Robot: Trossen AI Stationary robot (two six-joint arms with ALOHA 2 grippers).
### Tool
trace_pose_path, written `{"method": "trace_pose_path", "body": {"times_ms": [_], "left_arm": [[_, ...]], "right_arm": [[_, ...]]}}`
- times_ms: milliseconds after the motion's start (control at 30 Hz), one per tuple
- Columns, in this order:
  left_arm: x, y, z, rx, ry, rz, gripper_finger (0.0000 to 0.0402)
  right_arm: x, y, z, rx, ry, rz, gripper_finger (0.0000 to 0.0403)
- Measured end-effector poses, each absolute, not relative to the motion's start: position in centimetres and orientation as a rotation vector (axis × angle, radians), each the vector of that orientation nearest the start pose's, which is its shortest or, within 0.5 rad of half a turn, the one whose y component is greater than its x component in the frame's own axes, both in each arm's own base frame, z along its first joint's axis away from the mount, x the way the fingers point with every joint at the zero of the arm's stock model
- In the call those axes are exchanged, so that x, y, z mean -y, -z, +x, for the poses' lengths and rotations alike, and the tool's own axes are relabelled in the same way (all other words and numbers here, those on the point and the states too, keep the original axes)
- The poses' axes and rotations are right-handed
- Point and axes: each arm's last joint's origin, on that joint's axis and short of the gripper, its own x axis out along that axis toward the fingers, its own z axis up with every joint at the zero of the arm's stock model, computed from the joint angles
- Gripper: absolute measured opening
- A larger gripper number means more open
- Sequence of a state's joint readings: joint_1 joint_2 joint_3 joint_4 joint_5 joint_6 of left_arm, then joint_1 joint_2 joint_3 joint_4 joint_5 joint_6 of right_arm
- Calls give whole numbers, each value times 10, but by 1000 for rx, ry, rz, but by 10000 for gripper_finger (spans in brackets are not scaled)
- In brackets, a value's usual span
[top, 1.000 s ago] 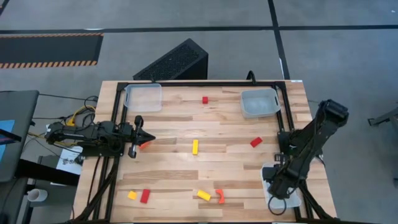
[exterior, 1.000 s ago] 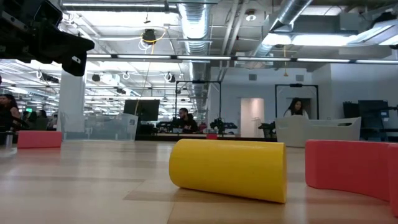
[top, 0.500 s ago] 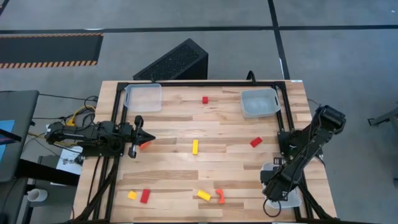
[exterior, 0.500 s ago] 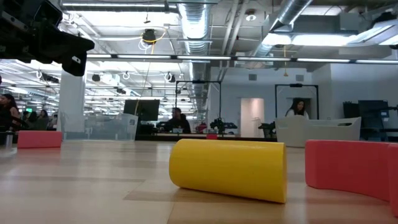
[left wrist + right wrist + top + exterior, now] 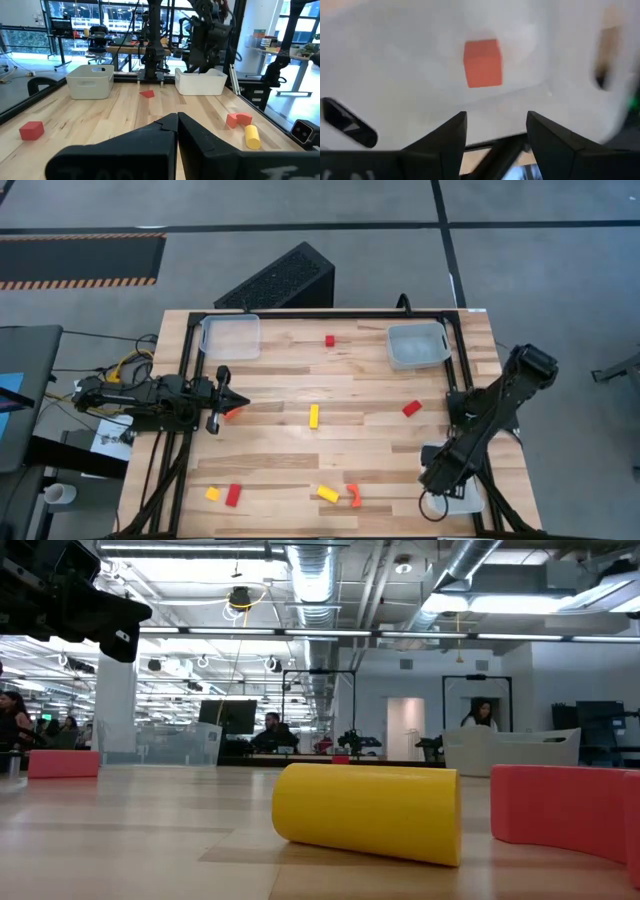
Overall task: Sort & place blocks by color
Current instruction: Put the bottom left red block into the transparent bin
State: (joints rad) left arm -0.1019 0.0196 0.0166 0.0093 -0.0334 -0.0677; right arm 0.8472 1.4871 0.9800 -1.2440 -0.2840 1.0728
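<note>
Right gripper over white tray at near right table corner, fingers apart, nothing between them. One orange cube lying loose on tray floor, clear of both fingers.

Left gripper at left table edge, fingers pressed together, tips meeting, holding nothing visible; small orange-red bit just beside tips, cannot tell whether touching.

Block count on open table, high view: 7.
- red cube, far side between two trays
- red bar, right of centre
- yellow bar, centre
- yellow cube, near left
- red bar just beside yellow cube
- yellow cylinder-like block, near centre
- curved orange-red block just beside it

Plus cube in tray, plus bit at left gripper: 9 visible total.

Trays: 3. Clear tray far left, greyish tray far right, both look without blocks; white one under right gripper.

Low view: yellow cylinder close up, curved red block to its right, another red block far left.

Black perforated box on floor behind table. People in room background. No readable writing, labels or brands anywhere.
</note>
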Motion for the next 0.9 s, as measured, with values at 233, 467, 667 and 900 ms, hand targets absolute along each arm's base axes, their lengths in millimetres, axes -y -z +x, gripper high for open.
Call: {"method": "trace_pose_path", "body": {"times_ms": [233,467,667,900], "left_arm": [[9,-168,98,4,69,-68,0],[9,-169,98,4,68,-68,0],[9,-169,97,4,69,-68,0],[9,-169,97,4,69,-68,0]], "right_arm": [[-171,-250,151,-1587,153,208,222],[-167,-269,165,-1159,142,162,221],[-157,-283,182,-937,136,107,221],[-140,-297,211,-767,90,53,221]]}}
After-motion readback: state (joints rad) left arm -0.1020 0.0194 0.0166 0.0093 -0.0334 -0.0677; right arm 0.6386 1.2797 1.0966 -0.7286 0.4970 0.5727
